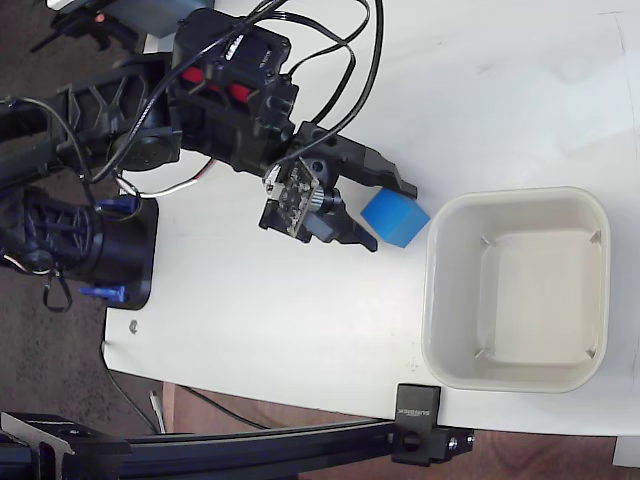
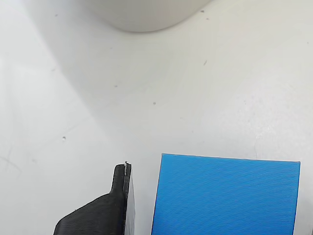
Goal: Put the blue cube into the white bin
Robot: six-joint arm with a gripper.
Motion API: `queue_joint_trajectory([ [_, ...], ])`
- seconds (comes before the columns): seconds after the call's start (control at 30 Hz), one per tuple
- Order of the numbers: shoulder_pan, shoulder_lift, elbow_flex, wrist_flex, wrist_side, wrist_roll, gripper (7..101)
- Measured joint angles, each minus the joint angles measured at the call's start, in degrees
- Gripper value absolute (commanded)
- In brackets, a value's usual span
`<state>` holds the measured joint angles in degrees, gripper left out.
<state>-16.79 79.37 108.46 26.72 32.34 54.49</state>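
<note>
In the fixed view the blue cube (image 1: 397, 217) sits on the white table just left of the white bin (image 1: 433, 300). My gripper (image 1: 391, 216) is open and straddles the cube's left part, with one black finger above it and one below. In the wrist view the blue cube (image 2: 225, 196) fills the lower right. One black finger (image 2: 115, 208) stands just left of it, with a narrow strip of table showing between them. The other finger is out of that frame. A rounded corner of the white bin (image 2: 142, 14) shows at the top edge.
The black arm (image 1: 230, 90) with its loose cables reaches in from the upper left. Its base (image 1: 110, 250) stands at the table's left edge. A black clamp (image 1: 420, 425) and rail run along the table's lower edge, below the bin.
</note>
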Motion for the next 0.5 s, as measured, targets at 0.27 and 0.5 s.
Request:
queue_joint_trajectory([
  [0.27, 0.4, -1.4, 0.0, -1.0, -0.4, -0.1, 81.5],
  [0.5, 0.4, -1.7, 0.0, -1.1, -0.4, -0.7, 47.0],
])
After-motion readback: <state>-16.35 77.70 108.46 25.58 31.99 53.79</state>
